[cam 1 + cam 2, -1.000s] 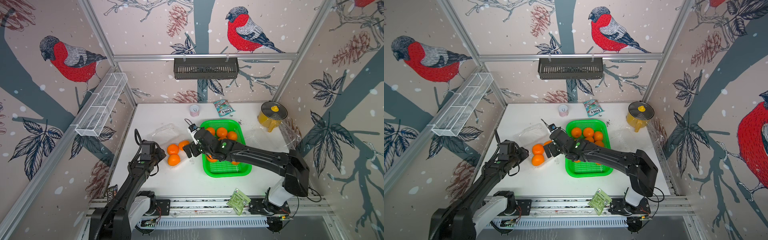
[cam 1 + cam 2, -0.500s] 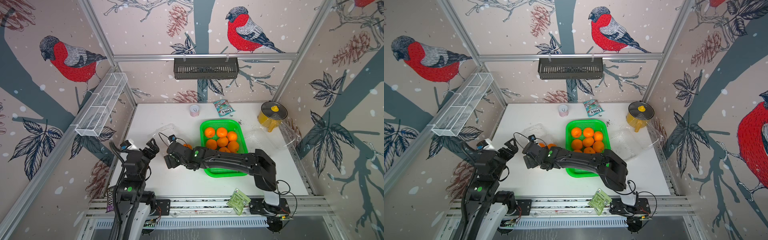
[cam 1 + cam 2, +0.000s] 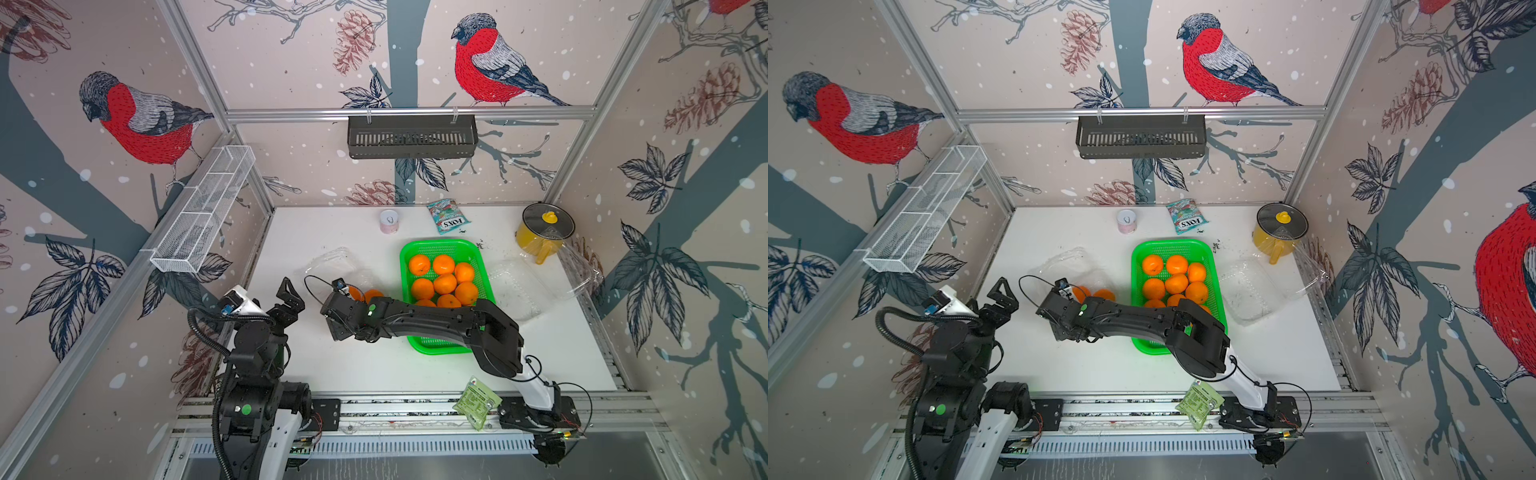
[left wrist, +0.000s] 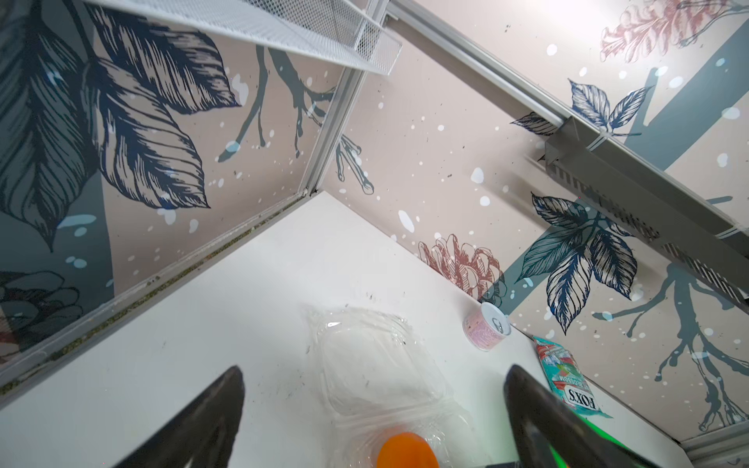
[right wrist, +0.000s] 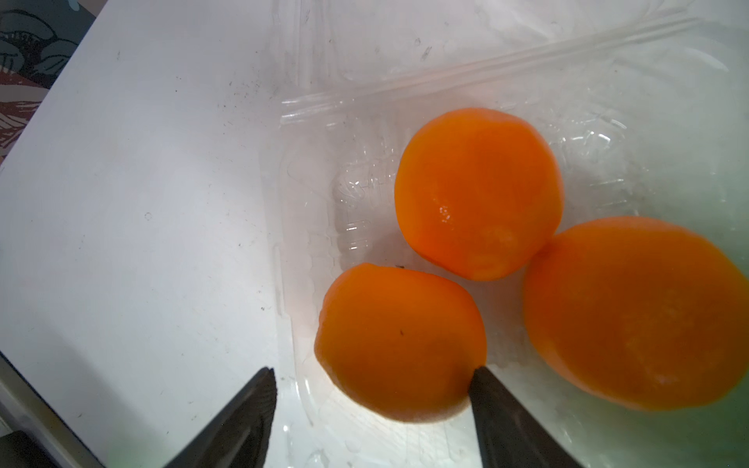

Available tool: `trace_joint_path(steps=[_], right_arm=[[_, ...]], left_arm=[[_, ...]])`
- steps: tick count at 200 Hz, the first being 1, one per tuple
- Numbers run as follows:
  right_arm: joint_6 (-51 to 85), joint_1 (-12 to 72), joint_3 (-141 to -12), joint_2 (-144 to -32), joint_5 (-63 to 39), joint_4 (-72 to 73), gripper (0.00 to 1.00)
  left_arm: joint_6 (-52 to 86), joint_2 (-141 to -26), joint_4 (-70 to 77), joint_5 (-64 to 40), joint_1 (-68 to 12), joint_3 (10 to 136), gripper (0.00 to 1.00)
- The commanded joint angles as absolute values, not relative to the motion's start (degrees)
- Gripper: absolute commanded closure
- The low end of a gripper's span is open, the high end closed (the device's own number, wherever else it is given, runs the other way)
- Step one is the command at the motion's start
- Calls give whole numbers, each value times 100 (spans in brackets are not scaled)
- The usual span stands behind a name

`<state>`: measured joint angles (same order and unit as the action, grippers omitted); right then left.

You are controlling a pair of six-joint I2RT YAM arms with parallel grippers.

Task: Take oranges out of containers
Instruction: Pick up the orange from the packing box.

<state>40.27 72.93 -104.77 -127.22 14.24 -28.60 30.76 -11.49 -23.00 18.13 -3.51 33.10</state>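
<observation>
A clear container [image 3: 332, 262] [image 3: 1068, 262] lies open left of the green tray; its lid [image 4: 373, 360] is folded back. Three oranges [image 5: 478, 190] [image 5: 397, 340] [image 5: 636, 312] sit in its base. My right gripper [image 5: 373, 372] hangs open over the nearest orange: one finger [image 5: 498, 409] touches the fruit, the other stands outside the container wall. From above, the right wrist [image 3: 349, 312] covers most of these oranges [image 3: 372, 295] [image 3: 1104, 294]. My left gripper [image 3: 291, 297] [image 3: 1003, 296] [image 4: 375, 377] is wide open and empty, off to the container's left. A second container [image 3: 515, 287] [image 3: 1246, 291] lies open and empty at the right.
The green tray [image 3: 444, 248] [image 3: 1175, 246] holds several oranges [image 3: 444, 284]. A yellow pot [image 3: 540, 237], a candy bag [image 3: 449, 216] and a small can [image 3: 389, 221] stand at the back. A green packet [image 3: 476, 401] lies on the front rail.
My left gripper has let go of the container, opened wide and pulled back to the front left. My right gripper has swung over the container's oranges and its jaws have narrowed.
</observation>
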Motion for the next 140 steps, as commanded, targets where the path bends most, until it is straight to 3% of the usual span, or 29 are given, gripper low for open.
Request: trace_joint_path(steps=[1, 63, 140], right_arm=[[3842, 7256, -10523, -12811, 1610, -2896, 25], [3733, 7016, -10536, -12870, 1700, -3102, 30], [3573, 6956, -10715, -13128, 1610, -3315, 21]], left_arm=[[2844, -941, -2154, 1967, -352, 3232, 2], [2857, -788, -2050, 1913, -352, 3056, 2], [2815, -972, -1981, 1611, -352, 3006, 2]])
